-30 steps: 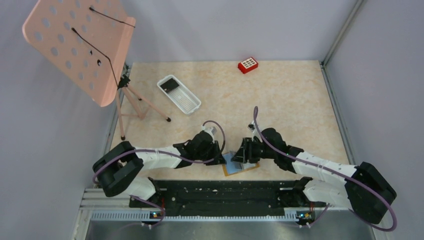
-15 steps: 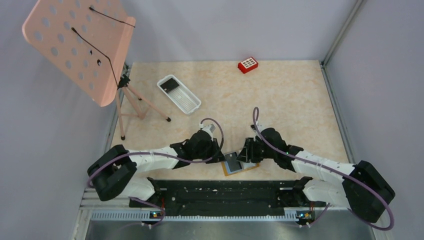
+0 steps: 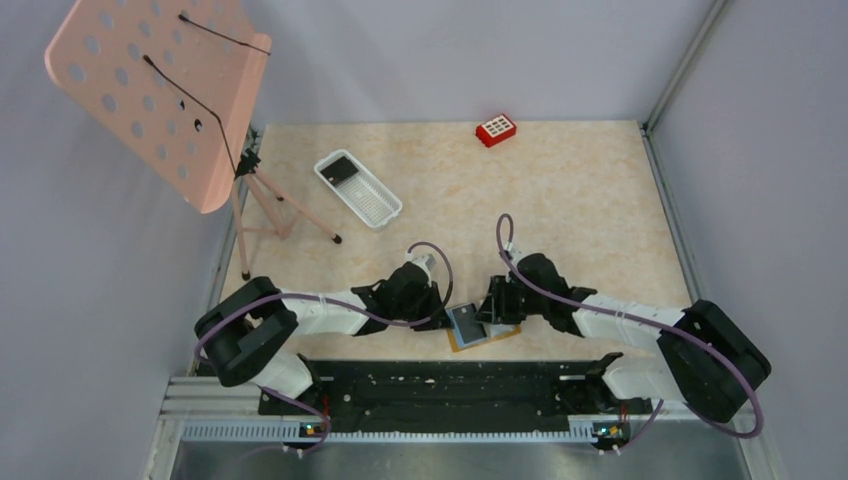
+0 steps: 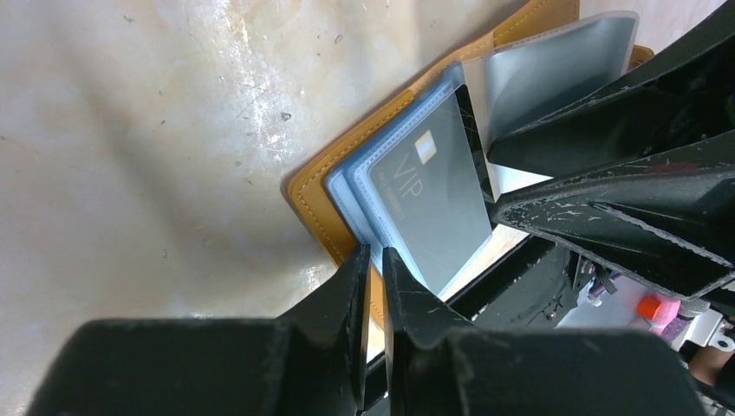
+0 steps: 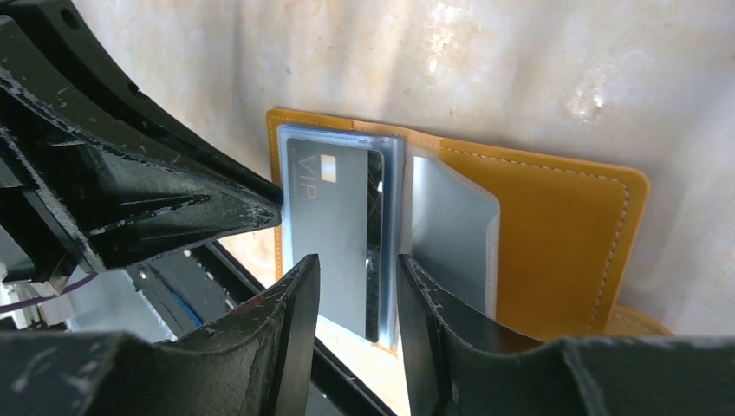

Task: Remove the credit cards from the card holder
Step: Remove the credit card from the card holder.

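card holder (image 3: 480, 334) lies open on the table (image 3: 560, 190), credit card (image 4: 429, 204) sleeved. right claw (image 5: 357, 260) hangs released over it; left claw (image 4: 374, 251), can't tell if it's gripping.

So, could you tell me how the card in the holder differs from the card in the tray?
The holder card sits in a clear sleeve; the tray card lies bare in the white tray. The holder card shows VIP lettering; the tray card is too small to read. Both are dark, flat rectangles.
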Robot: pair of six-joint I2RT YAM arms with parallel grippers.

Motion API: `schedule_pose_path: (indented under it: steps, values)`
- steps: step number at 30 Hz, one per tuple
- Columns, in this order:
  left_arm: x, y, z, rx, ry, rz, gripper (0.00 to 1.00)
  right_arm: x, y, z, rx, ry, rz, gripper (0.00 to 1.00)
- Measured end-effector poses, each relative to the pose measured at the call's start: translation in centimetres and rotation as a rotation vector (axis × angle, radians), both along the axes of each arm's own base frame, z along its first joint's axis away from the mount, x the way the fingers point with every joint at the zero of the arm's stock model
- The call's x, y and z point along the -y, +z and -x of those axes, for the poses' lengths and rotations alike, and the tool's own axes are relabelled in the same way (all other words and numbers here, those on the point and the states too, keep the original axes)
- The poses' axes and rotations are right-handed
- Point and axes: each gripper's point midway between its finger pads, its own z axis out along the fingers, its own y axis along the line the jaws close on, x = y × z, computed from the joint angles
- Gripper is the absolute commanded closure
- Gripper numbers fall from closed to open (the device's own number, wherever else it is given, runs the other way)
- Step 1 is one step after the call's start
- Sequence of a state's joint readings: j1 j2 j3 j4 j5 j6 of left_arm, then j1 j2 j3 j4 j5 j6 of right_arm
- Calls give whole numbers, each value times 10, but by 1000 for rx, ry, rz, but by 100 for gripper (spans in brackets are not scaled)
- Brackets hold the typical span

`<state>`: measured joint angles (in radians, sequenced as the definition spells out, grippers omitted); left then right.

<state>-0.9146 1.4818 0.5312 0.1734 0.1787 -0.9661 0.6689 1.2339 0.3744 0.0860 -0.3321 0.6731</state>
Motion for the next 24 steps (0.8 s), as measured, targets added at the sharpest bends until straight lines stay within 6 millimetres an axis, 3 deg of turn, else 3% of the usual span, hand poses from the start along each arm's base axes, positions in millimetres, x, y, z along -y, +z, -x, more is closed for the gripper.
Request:
schedule_pose_path:
  steps: [8,24]
  values:
    - [2,-1,0,-1,-2,4,85,-10,9,-1,21,32,-86,67]
    - [3,6,-1,5,-2,19,84,4,4,5,12,2,-65,67]
